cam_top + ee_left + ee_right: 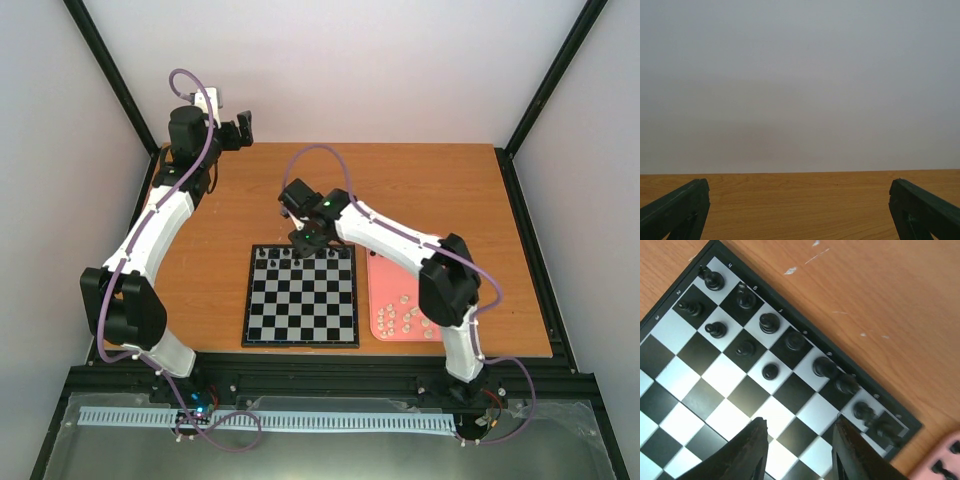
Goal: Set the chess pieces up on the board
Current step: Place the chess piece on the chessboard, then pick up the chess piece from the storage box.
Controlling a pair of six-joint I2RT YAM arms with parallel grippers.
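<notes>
**Right gripper (800, 427) low over far rows of the board (300, 315)**

Fingers parted, nothing between them; probably a placement spot. Black chess pieces (769, 322) lined along far edge, second row partly filled. More in pink tray (385, 275) beside. Left gripper (240, 130) parked high, fingers wide apart, out of the way.

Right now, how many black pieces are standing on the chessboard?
12. Eight black pieces fill the edge row of the chessboard. Four pawns stand in the next row, starting from the upper-left corner. The right claw may hide more.
</notes>
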